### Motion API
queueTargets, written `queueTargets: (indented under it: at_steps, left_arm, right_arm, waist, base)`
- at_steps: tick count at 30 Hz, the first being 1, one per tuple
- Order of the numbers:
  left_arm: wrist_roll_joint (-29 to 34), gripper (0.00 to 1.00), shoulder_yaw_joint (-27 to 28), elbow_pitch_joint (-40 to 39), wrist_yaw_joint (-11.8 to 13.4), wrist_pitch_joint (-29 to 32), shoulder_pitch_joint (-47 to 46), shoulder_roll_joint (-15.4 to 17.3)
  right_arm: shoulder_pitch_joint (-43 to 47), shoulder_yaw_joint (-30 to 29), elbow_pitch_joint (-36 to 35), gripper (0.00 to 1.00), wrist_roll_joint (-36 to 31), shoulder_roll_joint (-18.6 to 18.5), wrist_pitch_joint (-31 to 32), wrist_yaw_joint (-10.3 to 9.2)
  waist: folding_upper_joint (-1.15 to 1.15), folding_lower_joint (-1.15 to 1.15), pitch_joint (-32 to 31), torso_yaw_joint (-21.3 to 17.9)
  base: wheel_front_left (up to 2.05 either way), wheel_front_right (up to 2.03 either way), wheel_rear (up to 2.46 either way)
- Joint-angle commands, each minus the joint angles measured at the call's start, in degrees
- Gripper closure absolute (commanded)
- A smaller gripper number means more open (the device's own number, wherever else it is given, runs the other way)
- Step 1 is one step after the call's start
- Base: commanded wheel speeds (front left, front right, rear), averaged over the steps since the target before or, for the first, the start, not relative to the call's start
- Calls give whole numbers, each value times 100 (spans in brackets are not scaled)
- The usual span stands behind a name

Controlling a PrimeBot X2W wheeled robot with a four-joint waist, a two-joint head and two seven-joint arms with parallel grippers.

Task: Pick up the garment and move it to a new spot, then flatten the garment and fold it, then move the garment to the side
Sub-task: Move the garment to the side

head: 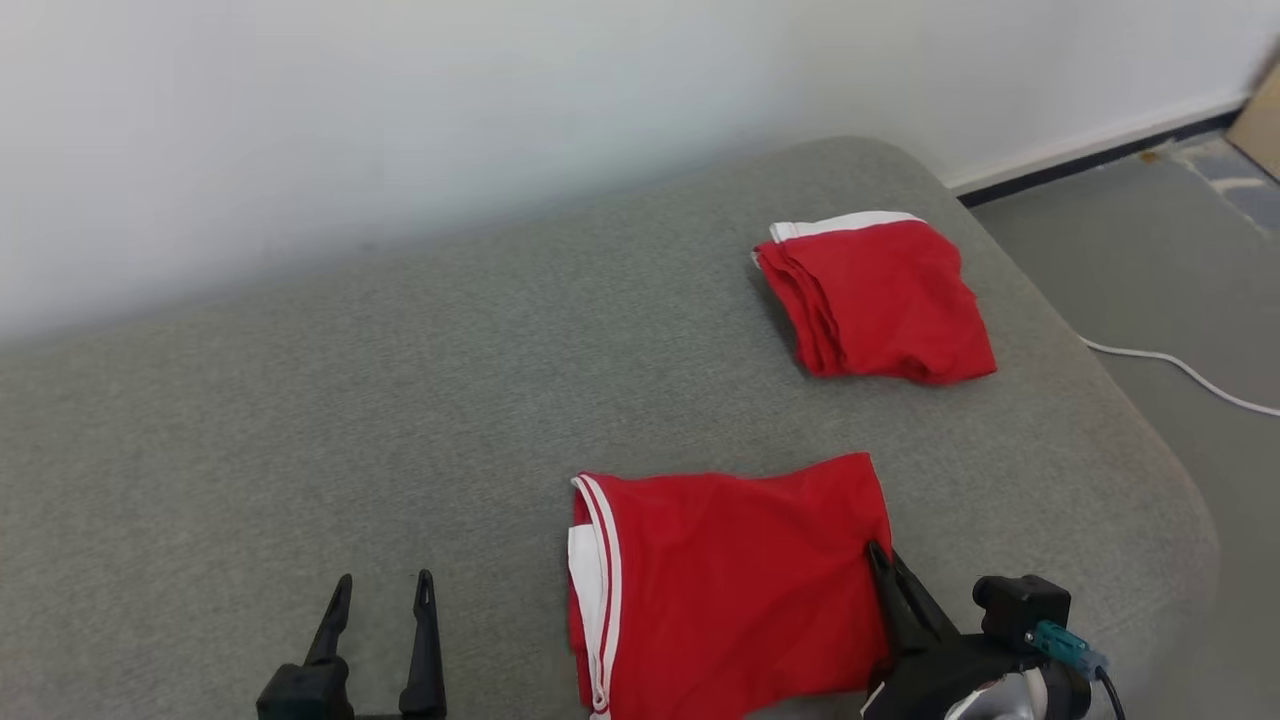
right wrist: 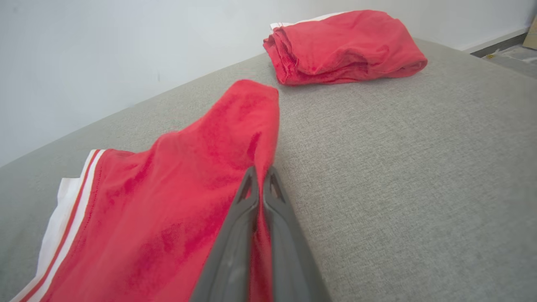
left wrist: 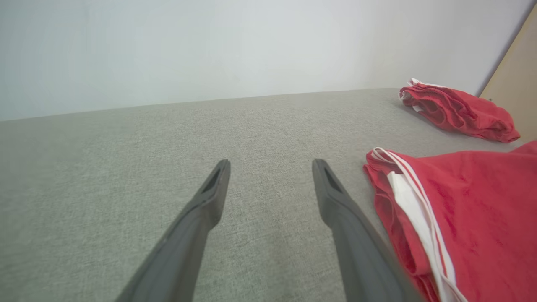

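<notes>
Surface [head: 300, 450]: grey fabric.
Garment [head: 740, 570]: red, white-trimmed, folded, lying near the front edge.
Second garment [head: 880, 300]: red, folded, far right, well apart.
Right gripper [head: 880, 558]: pinching the garment's right edge.
Left gripper [head: 385, 585]: fingers spread, left of the garment.

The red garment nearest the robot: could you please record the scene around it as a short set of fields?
near garment: red, white-striped trim at its left, lying fairly flat on the grey padded surface
right pincer: shut on the near garment's right edge
left pincer: open, empty, left of the near garment, apart from it
folded garment: red, white trim, far right on the surface, apart from the near garment
floor: white cable at right
</notes>
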Motion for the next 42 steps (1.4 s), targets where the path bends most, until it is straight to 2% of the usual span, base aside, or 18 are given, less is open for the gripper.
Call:
queueTargets:
  at_steps: [1, 9, 16, 22, 26, 29, 30, 31, 33, 37, 38, 42]
  left_arm:
    - [51, 0, -29, -2, -5, -16, -82, 11]
    - [218, 0, 18, 32, -101, -16, -206, 14]
    - [393, 0, 111, 40, -212, -16, -456, 13]
    - [459, 0, 70, 105, -262, -16, -687, 12]
    - [442, 0, 14, 92, -234, -16, -774, 14]
    - [448, 0, 46, 78, -207, -16, -804, 12]
    - [459, 0, 50, 76, -206, -16, -811, 12]
    - [474, 0, 69, 71, -205, -16, -815, 13]
    - [474, 0, 105, 51, -194, -16, -813, 12]
    - [462, 0, 176, 31, -162, -16, -777, 10]
    - [453, 0, 220, 13, -151, -16, -744, 11]
    - [459, 0, 323, -9, -106, -16, -638, 9]
  right_arm:
    - [-129, -1, -60, 100, 13, 19, -6, -13]
    - [-587, 122, -235, 100, -100, -12, -7, -13]
    - [-2028, 131, -75, 100, -163, -137, -6, -13]
    - [-3231, -769, 703, 100, -523, -663, -6, -13]
    - [-3631, -1645, 1417, 100, -989, -1234, -7, -13]
    - [-3701, -2352, 1859, 100, -1509, -1532, -4, -13]
    - [-3675, -2633, 2044, 66, -1676, -1630, -3, -13]
    - [-3669, -2869, 2194, 0, -1844, -1665, -3, -13]
    - [-3652, -3285, 2231, 0, -2234, -1719, -6, -13]
    - [-3452, -3819, 1869, 0, -2725, -1356, -3, -13]
    - [-3289, -3831, 1468, 0, -2794, -1115, -5, -13]
    - [-2747, -3391, 664, 0, -2706, -570, -4, -13]
  waist:
    - [0, 0, 316, -445]
    - [0, 0, 609, -175]
    - [0, 0, 1065, 194]
    - [0, 0, 1351, 617]
    - [0, 0, 1447, 927]
    - [0, 0, 1497, 1094]
    - [0, 0, 1513, 1148]
    - [0, 0, 1521, 1186]
    - [0, 0, 1524, 1255]
    - [0, 0, 1478, 1333]
    - [0, 0, 1421, 1357]
    - [0, 0, 1257, 1393]
  base:
    - [0, 0, 0]
    - [0, 0, 0]
    - [0, 0, 0]
    - [0, 0, 0]
    - [0, 0, 0]
    - [0, 0, 0]
    - [0, 0, 0]
    - [0, 0, 0]
    - [0, 0, 0]
    - [0, 0, 0]
    - [0, 0, 0]
    - [0, 0, 0]
